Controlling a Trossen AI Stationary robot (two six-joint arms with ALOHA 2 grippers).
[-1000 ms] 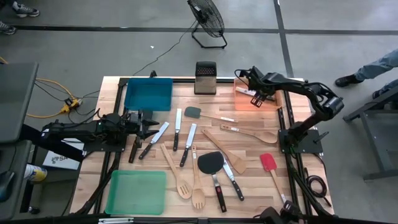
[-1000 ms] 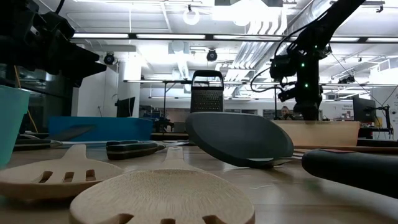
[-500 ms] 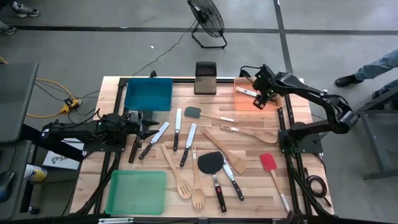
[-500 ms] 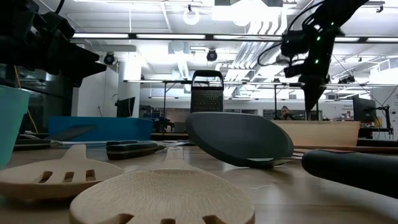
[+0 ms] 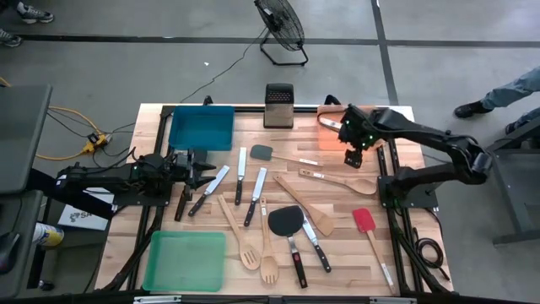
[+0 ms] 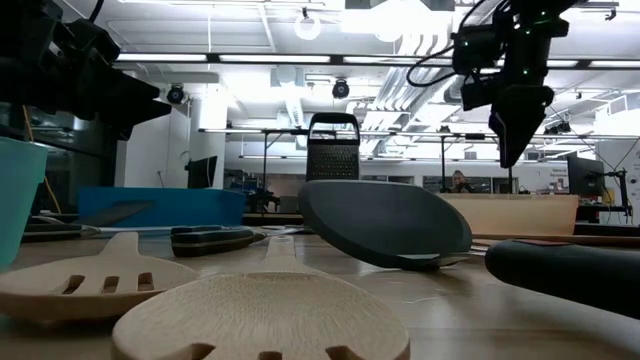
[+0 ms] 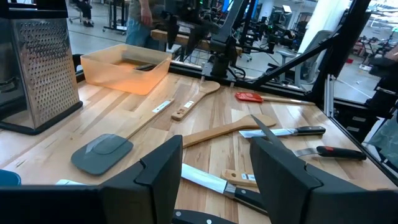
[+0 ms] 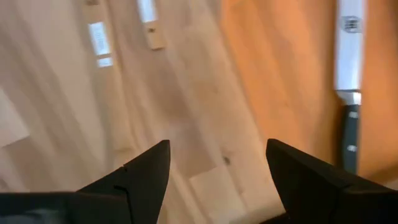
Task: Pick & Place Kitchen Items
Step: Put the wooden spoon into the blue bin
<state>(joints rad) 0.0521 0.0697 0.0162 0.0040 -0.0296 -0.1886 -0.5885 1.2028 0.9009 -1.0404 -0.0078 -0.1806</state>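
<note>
A knife (image 8: 349, 93) lies in the orange tray (image 5: 331, 139), upper right. The right hand (image 5: 352, 152) hovers there, released and empty; next it needs another utensil. The left hand (image 5: 199, 167) waits, spread.

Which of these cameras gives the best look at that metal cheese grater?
The left wrist view: the grater fills its corner, close enough to show the holes. The high view shows its top and front only small, the low view a small distant shape, and the right wrist view nothing.
</note>
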